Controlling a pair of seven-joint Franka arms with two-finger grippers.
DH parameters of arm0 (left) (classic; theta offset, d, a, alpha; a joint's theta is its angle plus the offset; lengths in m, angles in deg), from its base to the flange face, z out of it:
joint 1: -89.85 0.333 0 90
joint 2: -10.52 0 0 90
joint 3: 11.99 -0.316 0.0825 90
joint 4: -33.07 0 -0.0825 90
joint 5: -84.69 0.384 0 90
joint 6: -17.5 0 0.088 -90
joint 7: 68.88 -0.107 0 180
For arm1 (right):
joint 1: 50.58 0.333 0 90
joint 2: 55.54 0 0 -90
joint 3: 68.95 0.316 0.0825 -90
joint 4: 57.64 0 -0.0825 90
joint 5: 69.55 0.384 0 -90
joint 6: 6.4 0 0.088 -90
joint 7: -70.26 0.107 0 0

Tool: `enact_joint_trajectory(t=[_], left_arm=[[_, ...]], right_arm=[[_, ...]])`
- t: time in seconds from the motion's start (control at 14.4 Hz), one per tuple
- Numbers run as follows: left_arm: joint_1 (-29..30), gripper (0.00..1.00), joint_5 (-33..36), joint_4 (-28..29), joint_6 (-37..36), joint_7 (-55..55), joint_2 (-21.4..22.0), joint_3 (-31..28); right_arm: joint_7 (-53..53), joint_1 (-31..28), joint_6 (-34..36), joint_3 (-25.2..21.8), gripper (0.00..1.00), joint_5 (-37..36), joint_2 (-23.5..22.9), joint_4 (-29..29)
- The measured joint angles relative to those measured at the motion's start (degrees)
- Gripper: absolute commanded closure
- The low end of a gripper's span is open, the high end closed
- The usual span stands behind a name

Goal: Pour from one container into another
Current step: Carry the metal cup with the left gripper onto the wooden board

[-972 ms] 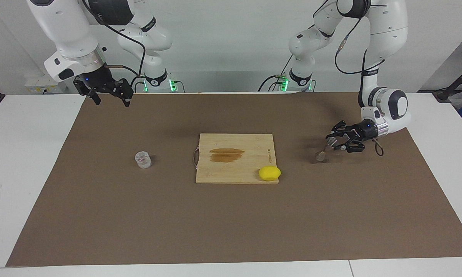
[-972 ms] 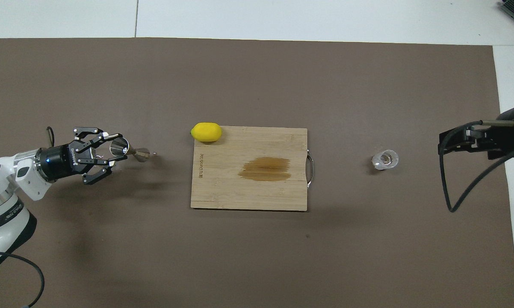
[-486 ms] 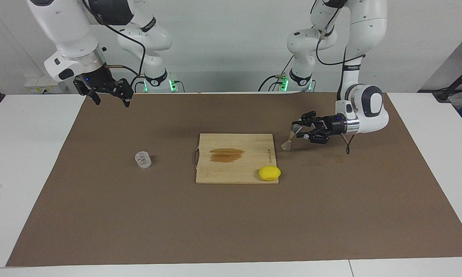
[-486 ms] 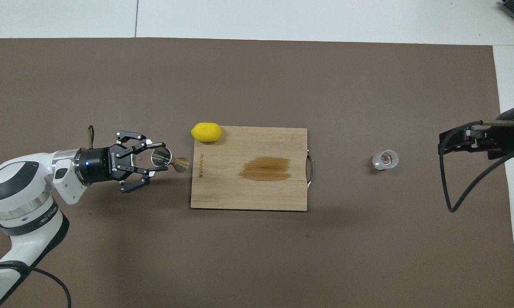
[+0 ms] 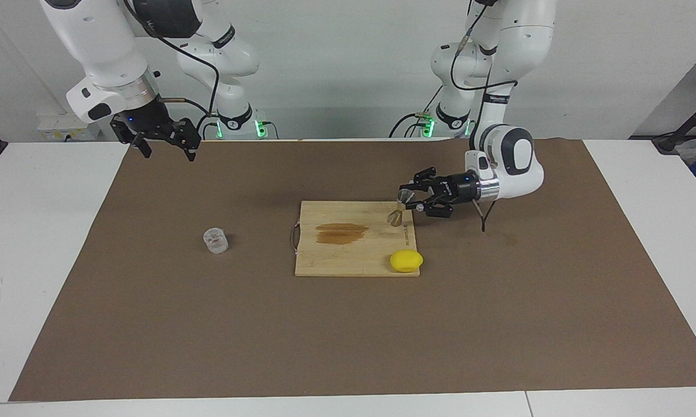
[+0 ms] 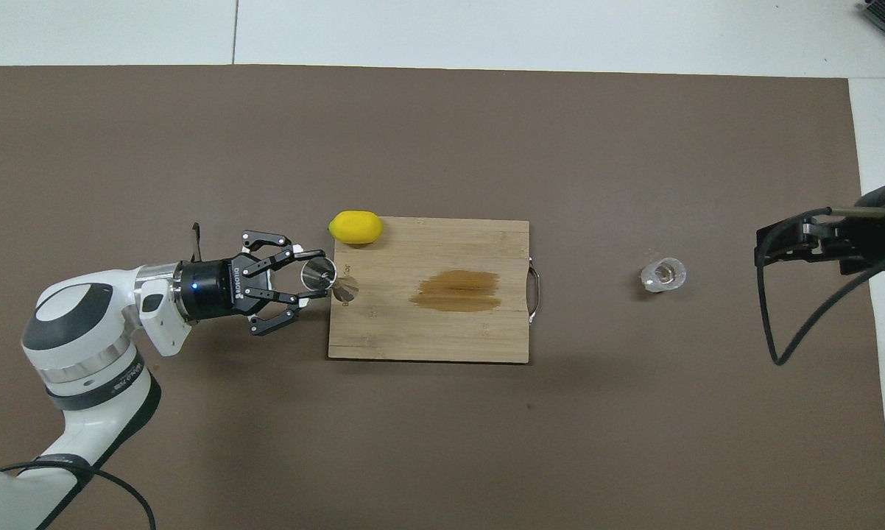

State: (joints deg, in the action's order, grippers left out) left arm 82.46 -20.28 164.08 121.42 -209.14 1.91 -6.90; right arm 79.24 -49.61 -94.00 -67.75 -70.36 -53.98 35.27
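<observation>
Steel jigger (image 5: 398, 209) in my left gripper (image 5: 409, 200), clamped at its upper cone and carried tilted, the lower cone hanging over the edge of the board (image 5: 354, 255) at the left arm's end. Grip sits high on the jigger so the fingers stay clear of the waist; the tilt looks a by-product of my wrist lying nearly level, and I judge it needs righting before anything goes in, or the pour would run straight out. From overhead the jigger's open mouth (image 6: 317, 272) faces the camera, dark inside, nothing visible in it. The cup (image 5: 215, 240) stands upright on the brown mat (image 5: 151, 324), well apart from the board, toward the right arm's end, so source and receiver are a long way from each other. My guess: the board is the meeting ground, flat and central, within both arms' reach. Right gripper (image 5: 164, 139) waits, fingers spread and holding nothing, high over the mat's right side; it is closest to the cup, so that pick-up should be its job. Lemon (image 5: 406, 260) rests at the board's corner, near my path; a low swing could nudge it. Brown stain mid-board, dry-looking.
</observation>
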Motion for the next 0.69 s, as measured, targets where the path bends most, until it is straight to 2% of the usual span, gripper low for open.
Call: enact_joint_trajectory(t=[0.28,0.42,0.69], left_arm=[[-11.6,0.65,-11.95,-0.11,11.64,-0.83,0.52,0.06],[-16.54,0.65,-18.34,-0.33,16.19,-4.6,0.51,0.11],[-19.45,0.65,-22.33,-2.39,21.46,-9.3,0.06,0.06]], right_arm=[[0.0,-0.01,0.0,0.0,0.0,0.0,0.0,0.01],[0.0,-0.04,0.0,-0.03,0.0,0.0,0.0,0.02],[1.9,-0.55,-0.65,-0.2,0.0,0.0,0.0,0.28]])
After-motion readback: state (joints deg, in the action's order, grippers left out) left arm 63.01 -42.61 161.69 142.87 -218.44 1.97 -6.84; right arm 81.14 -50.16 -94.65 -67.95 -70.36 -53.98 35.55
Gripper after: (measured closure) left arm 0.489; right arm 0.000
